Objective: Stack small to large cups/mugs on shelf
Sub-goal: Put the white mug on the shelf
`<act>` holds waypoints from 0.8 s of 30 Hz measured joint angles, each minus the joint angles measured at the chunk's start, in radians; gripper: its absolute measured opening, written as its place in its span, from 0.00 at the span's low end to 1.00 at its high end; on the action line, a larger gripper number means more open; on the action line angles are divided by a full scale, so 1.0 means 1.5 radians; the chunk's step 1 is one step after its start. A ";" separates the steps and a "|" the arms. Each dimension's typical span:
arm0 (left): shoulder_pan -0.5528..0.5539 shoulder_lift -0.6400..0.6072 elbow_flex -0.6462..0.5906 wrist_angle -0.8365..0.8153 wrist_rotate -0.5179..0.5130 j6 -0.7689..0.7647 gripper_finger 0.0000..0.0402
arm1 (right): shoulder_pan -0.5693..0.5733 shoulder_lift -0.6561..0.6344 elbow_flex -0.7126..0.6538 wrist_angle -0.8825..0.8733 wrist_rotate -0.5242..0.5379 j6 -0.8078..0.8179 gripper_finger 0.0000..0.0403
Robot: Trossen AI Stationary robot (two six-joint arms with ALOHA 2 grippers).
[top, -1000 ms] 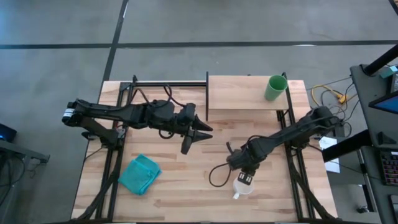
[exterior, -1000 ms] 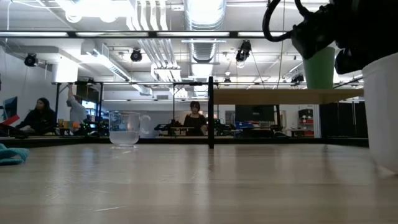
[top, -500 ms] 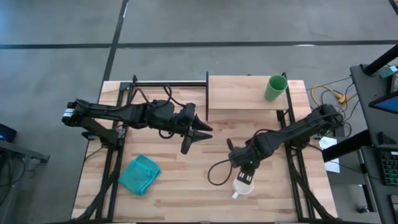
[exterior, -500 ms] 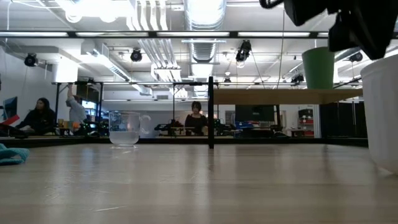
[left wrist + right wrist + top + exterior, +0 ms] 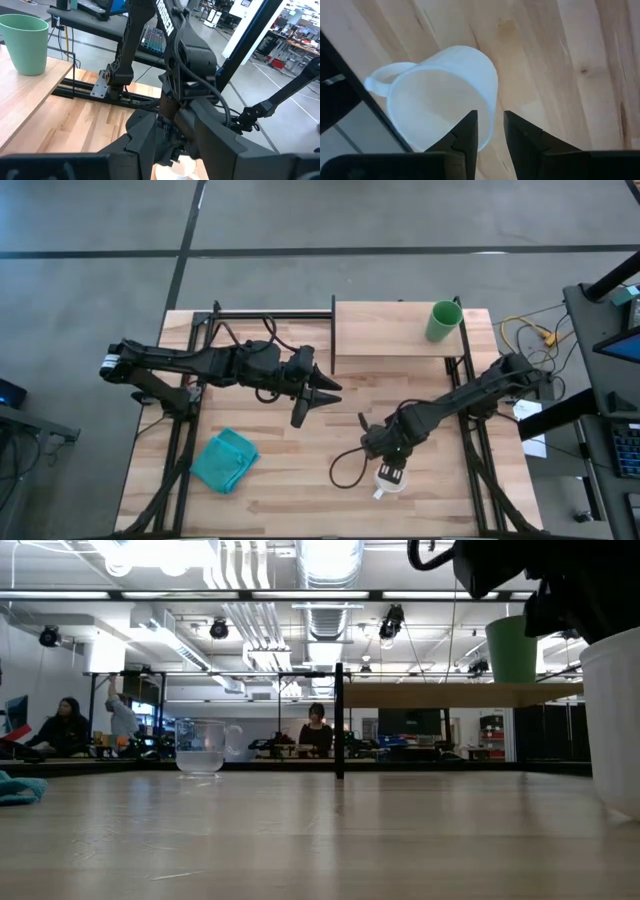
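white mug (image 5: pixel 445 95): upright near the worktop's (image 5: pixel 300 480) front edge, handle outward; right claw (image 5: pixel 392 474) fingers astride its rim, slightly apart. left claw (image 5: pixel 318 390) spread, well off.

The surface (image 5: pixel 300 440) is pale, matt wood with visible grain and small knots. The shelf (image 5: pixel 385 330) is the same light wood on thin black metal posts. The white mug (image 5: pixel 445 95) looks smooth and faintly glossy, the green cup (image 5: pixel 24 42) matt plastic, the tumbler (image 5: pixel 201 747) clear glass, the teal cloth (image 5: pixel 224 460) soft and crumpled.
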 joint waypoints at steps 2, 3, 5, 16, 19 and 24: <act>0.000 0.000 0.000 0.000 0.000 0.000 0.30 | 0.000 0.007 0.002 0.000 0.000 0.000 0.22; 0.000 0.000 0.000 0.000 0.000 0.000 0.30 | 0.000 0.010 0.002 0.002 0.000 0.000 0.22; 0.000 0.000 0.000 -0.001 0.000 0.000 0.30 | 0.000 0.016 0.003 0.004 0.000 0.000 0.22; 0.000 0.000 0.000 -0.004 0.001 0.001 0.30 | 0.003 0.064 -0.002 0.006 0.015 -0.023 0.22; 0.000 0.000 0.000 -0.005 0.001 0.001 0.30 | 0.003 0.065 -0.002 0.006 0.007 -0.041 0.17; 0.000 -0.002 0.000 -0.005 0.001 0.002 0.30 | 0.001 0.039 -0.002 -0.001 0.021 -0.067 0.04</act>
